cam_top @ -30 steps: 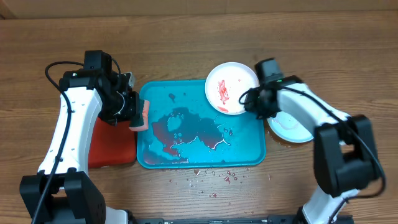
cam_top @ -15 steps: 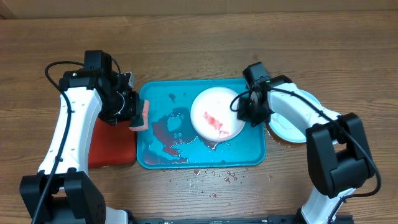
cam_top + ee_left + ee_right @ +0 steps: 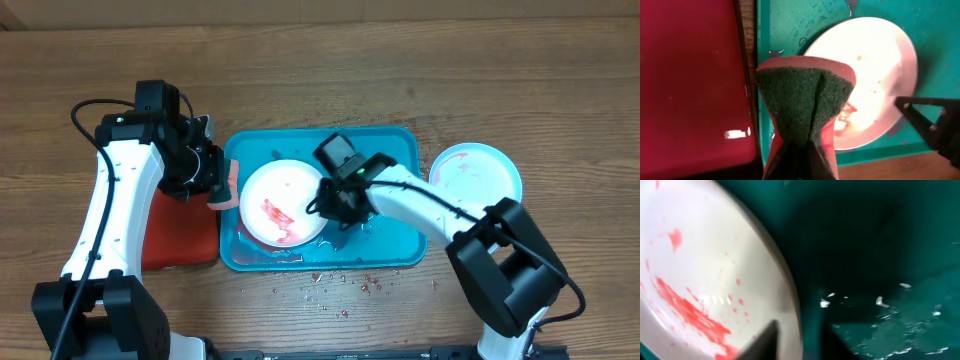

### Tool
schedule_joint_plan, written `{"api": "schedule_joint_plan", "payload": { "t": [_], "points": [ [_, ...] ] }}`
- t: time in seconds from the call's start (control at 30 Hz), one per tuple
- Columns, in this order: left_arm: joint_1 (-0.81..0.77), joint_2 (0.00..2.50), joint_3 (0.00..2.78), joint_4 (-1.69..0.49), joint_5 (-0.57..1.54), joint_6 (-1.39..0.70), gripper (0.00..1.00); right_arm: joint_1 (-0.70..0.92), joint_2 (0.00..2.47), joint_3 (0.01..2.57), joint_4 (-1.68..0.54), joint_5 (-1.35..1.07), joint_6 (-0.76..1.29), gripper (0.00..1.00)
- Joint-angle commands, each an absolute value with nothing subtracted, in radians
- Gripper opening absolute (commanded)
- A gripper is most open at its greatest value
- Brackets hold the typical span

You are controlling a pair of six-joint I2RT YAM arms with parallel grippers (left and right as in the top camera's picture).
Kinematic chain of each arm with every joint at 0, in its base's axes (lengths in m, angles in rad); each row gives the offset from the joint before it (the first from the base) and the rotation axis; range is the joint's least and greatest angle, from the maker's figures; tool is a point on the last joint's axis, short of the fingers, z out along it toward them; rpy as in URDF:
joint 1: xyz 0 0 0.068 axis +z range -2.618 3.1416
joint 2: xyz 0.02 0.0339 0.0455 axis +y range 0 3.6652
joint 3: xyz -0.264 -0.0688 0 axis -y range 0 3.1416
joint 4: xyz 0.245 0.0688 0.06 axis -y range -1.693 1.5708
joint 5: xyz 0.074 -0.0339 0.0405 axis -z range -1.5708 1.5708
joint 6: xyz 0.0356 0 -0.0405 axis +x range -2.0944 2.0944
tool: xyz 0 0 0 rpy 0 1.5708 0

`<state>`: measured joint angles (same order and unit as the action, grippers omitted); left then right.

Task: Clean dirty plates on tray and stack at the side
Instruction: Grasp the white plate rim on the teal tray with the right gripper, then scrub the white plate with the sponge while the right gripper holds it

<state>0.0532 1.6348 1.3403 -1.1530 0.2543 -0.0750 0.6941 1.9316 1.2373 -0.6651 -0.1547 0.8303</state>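
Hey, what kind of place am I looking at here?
Likely a robotics lab bench, not a real kitchen: two white robot arms work at a wooden table over a turquoise plastic tray holding a sauce-smeared white round plate.

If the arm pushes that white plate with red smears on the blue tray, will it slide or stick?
Probably slides: the white plate sits on the tray, whose floor looks wet. It seems thin, rigid plastic, so likely light. Low and flat, it should not tip.
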Motion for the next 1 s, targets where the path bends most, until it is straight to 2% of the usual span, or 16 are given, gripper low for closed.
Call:
{"api": "schedule_joint_plan", "payload": {
  "t": [0.0,0.1,0.3,0.4,0.6,0.77,0.97],
  "points": [
    [0.051,1.632,1.343,-1.143,0.256,-0.094,0.04,0.685,1.938,1.248,-0.649,-0.104,0.802,0.52],
    [0.046,1.632,1.343,-1.134,0.256,-0.094,0.04,0.660,1.938,1.248,-0.605,-0.086,0.694,0.52],
    [0.016,1.633,1.343,-1.107,0.255,-0.094,0.04,0.626,1.944,1.248,-0.443,-0.083,0.494,0.38],
    [-0.001,1.634,1.343,-1.094,0.255,-0.094,0.04,0.633,1.957,1.248,-0.432,-0.083,0.482,0.31],
    [-0.021,1.646,1.342,-1.078,0.255,-0.095,0.04,0.641,1.995,1.248,-0.452,-0.167,0.508,0.28],
    [-0.029,1.650,1.342,-1.068,0.255,-0.113,0.04,0.641,2.000,1.248,-0.509,-0.165,0.671,0.04],
    [-0.043,1.666,1.341,-1.022,0.252,-0.113,0.04,0.641,2.000,1.247,-0.661,-0.050,1.013,0.04]
  ]
}}
